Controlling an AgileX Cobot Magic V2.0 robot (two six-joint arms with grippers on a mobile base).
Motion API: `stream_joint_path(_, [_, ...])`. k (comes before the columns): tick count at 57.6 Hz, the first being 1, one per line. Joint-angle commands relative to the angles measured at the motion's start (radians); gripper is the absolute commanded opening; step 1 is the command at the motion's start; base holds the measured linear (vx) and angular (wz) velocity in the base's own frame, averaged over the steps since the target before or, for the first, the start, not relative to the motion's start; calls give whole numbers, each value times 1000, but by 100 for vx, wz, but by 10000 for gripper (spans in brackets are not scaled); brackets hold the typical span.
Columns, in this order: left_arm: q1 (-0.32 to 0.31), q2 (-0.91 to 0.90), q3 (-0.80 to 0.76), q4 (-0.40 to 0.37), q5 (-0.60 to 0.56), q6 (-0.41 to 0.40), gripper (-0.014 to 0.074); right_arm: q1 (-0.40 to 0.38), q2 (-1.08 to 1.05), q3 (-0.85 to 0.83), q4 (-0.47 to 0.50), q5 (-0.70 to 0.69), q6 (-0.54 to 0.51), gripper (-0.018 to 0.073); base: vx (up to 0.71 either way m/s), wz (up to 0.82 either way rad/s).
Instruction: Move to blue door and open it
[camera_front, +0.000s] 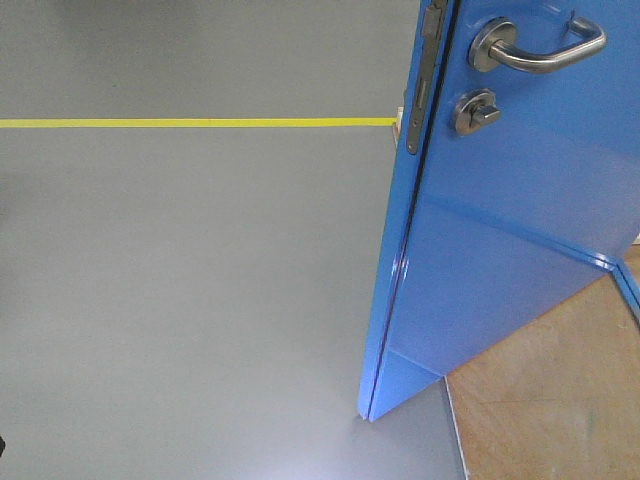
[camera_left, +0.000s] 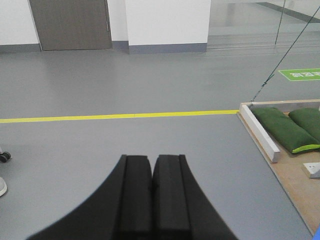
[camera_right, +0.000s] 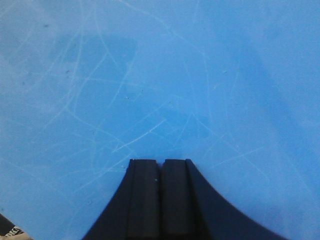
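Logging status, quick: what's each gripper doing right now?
Left gripper: shut, empty.
Right gripper: shut, empty, facing the blue door.

The blue door (camera_front: 500, 250) is bright, shiny blue, and up close it has thin pale scratch lines all over it. Its handle (camera_front: 540, 48) and lock (camera_front: 477, 110) are silver. The latch plate (camera_front: 425, 80) is dark grey. The floor (camera_front: 180, 300) is plain grey with 1 yellow line (camera_front: 200, 123). The board (camera_front: 550, 410) is light brown wood. The left gripper (camera_left: 152, 160) and right gripper (camera_right: 160, 162) are black. The 2 bags (camera_left: 282, 131) are green.
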Motion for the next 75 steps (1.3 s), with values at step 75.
stream_joint_path(75, [-6, -12, -26, -7, -83, -4, 73, 1, -30, -29, 20, -68, -7, 12, 2, 0])
